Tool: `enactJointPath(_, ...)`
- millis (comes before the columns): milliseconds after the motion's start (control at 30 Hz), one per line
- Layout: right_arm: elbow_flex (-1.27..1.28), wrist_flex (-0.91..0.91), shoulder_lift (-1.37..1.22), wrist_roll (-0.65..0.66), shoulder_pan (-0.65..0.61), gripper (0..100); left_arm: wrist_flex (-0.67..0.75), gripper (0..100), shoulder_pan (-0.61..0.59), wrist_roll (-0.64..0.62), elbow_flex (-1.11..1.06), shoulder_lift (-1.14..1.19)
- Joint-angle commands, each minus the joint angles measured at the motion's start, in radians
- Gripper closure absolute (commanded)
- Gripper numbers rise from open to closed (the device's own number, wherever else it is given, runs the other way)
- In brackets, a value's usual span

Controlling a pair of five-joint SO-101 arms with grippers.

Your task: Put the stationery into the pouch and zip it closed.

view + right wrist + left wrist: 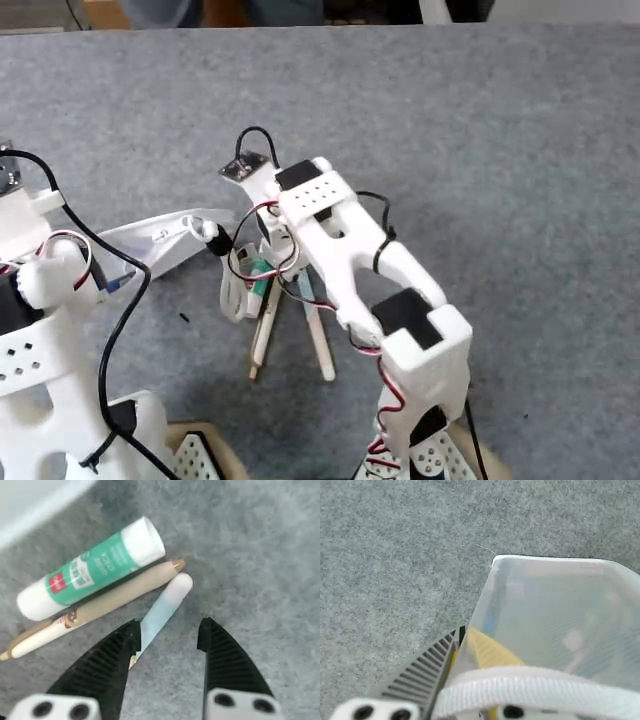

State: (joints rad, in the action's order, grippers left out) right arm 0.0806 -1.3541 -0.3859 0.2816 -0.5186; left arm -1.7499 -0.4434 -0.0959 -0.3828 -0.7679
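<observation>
Grey, carpet-like worktop (500, 150) carries everything. At the left of the high view, the left pincer (465, 635) is pressed together on a translucent plastic pouch (555, 610) with a white zip edge. One black ribbed finger sits outside the film and a yellow one shows through it. The grip is near a corner, and I judge it is meant to steady the pouch so things can be fed into it. Whether the pouch's mouth is open I cannot tell.

Just right of the pouch lies the stationery, all of it on the worktop and none inside. A green-and-white glue stick (90, 570) lies with a beige pen (100, 607) touching along its side. A pale blue pen (165, 605) has its rounded end just beside the beige pen's tip. The three are bunched near the pouch, probably so each needs only a short carry.

Further right, the right pincer (170, 630) hangs over them pointing down, its jaws spread. One black fingertip is at the pale blue pen's shaft and the other is over bare worktop beyond it. That straddle suggests the blue pen is the first pick, since it is outermost with room on its free side. The task looks barely begun: three pieces to load, then the zip.
</observation>
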Motion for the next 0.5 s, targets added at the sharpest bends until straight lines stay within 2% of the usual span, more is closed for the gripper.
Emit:
enactJointPath(0, -0.001, 0.012, -0.015, -0.009, -0.008, 80.8, 0.008, 97, -0.019, 0.003, -0.036, 0.012)
enactJointPath(133, -0.004, 0.037, -0.024, -0.009, -0.008, 80.9, 0.008, 97, -0.019, 0.003, -0.036, 0.012)
enactJointPath(267, -0.002, 0.068, -0.031, -0.009, -0.008, 86.5, 0.008, 97, -0.019, 0.003, -0.036, 0.012)
enactJointPath(467, -0.002, 0.077, -0.031, -0.009, -0.008, 87.1, 0.008, 97, -0.019, 0.003, -0.036, 0.012)
